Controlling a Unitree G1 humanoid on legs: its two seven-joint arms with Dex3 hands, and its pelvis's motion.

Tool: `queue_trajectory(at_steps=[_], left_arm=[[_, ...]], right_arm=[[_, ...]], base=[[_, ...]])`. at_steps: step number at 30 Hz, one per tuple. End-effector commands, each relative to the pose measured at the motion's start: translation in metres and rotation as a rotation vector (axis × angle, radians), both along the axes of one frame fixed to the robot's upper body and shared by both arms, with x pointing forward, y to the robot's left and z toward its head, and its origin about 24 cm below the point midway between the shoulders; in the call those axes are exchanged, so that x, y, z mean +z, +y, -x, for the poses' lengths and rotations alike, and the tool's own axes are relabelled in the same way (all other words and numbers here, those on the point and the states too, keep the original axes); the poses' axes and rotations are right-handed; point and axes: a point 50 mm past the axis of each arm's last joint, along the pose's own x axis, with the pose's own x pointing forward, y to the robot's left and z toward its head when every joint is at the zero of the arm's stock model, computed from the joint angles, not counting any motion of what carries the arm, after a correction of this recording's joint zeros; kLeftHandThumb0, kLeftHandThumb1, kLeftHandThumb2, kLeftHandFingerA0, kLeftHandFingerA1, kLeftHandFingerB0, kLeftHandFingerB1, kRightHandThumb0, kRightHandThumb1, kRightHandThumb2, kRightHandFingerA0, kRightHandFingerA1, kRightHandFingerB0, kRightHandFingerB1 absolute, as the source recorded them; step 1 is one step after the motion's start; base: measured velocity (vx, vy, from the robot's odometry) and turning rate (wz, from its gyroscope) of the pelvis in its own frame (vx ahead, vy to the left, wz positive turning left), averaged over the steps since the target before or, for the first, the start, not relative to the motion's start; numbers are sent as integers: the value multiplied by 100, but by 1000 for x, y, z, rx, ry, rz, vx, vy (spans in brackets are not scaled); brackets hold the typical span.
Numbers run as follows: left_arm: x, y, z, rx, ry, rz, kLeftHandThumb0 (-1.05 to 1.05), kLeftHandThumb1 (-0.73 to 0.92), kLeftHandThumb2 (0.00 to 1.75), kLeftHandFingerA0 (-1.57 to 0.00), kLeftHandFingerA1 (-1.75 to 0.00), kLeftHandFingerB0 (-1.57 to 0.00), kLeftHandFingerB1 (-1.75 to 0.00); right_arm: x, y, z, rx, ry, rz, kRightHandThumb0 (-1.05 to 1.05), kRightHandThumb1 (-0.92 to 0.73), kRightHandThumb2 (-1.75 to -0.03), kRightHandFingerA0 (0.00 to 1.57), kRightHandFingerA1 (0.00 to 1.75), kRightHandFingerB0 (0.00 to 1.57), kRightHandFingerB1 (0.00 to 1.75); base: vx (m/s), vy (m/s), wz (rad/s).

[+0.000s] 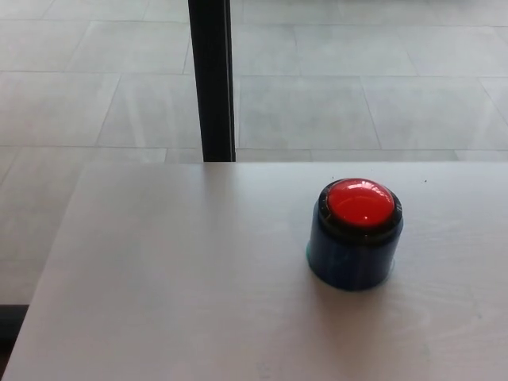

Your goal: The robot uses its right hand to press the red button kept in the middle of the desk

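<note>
A pale grey tiled floor [333,103] fills the top of the head view, crossed by a black upright post [213,79] that meets the far edge of the work area. Below it lies the pale, smooth flat surface [175,286], whose left edge runs diagonally down toward the bottom-left corner and whose far edge runs level just behind the post's foot. On it, right of centre and near the far edge, stands the glossy red domed button [361,202], seated in a dark blue cylindrical housing [352,258] with a black collar.

Neither hand of the robot is in view, so the state of the fingers cannot be told. The press has not begun. To do it well, the right hand should probably come in from the right, descend squarely on the dome's crown and push straight down, so the housing does not slide or tip. Open room lies all around the button, widest to the left.
</note>
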Motion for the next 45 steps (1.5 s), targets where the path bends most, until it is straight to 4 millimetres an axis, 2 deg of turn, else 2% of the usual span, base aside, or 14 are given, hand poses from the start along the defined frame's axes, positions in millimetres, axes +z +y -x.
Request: queue_trajectory(at_steps=[1,3,9,15,16,18,20,21,24,28,29,30,42,45], left_arm=[[26,29,-2,189,-190,73,-50,87,146,-38,-89,-1,-64],[27,31,-1,193,-184,59,-81,92,126,-54,-106,-29,-81],[30,36,4,209,-203,60,-51,88,148,-52,-98,-1,-65],[29,36,5,193,-178,47,-81,92,118,-43,-137,-20,-95],[28,35,5,201,-181,55,-53,86,146,-61,-105,-1,-64],[26,34,6,211,-186,62,-53,87,147,-59,-104,-1,-65],[26,35,8,201,-170,56,-52,87,147,-53,-100,0,-64],[26,35,8,203,-167,49,-83,92,118,-45,-140,-24,-99],[26,35,8,205,-182,64,-52,88,147,-53,-100,-1,-65],[26,35,8,210,-194,72,-54,88,148,-53,-101,-1,-66],[26,35,8,207,-189,70,-85,92,119,-43,-143,-20,-101],[25,34,8,209,-185,69,-84,92,118,-40,-140,-20,-101],[22,32,8,196,-161,67,-80,92,129,-49,-103,-31,-85],[23,33,7,227,-171,65,-82,92,116,-41,-138,-27,-106]], right_arm=[[55,-58,18,-546,-436,-11,-30,-35,-138,121,175,78,97],[60,-62,18,-561,-453,6,-37,-44,-124,145,150,77,90],[135,-101,16,-767,-567,180,-49,-49,-123,144,149,93,101],[212,-111,-15,-701,-898,220,-59,-34,-126,136,175,101,175],[230,-108,-28,-645,-959,226,-60,-33,-125,157,162,114,136],[264,-98,-54,-451,-1013,239,-54,2,-169,131,170,111,148],[289,-80,-81,-282,-1074,223,-66,-21,-129,138,157,119,140],[296,-73,-89,-240,-1087,216,-67,-31,-110,142,155,120,142],[329,-32,-122,-8,-1144,225,-51,-5,-139,126,155,112,131],[343,-4,-140,88,-1192,204,-25,-25,-121,140,144,108,118],[347,6,-147,118,-1207,197,-21,-43,-129,134,145,102,120],[353,29,-160,205,-1244,171,-12,-38,-145,102,175,92,142],[339,154,-233,572,-1167,-11,-11,-50,-129,98,175,87,140],[325,183,-241,631,-1135,-18,-9,-48,-132,94,175,83,147]], base=[[0,0,0],[0,0,0],[0,0,0],[0,0,0],[0,0,0],[0,0,0],[0,0,0],[0,0,0],[0,0,0],[0,0,0],[0,0,0],[0,0,0],[-1,-1,1],[-9,-7,5]])
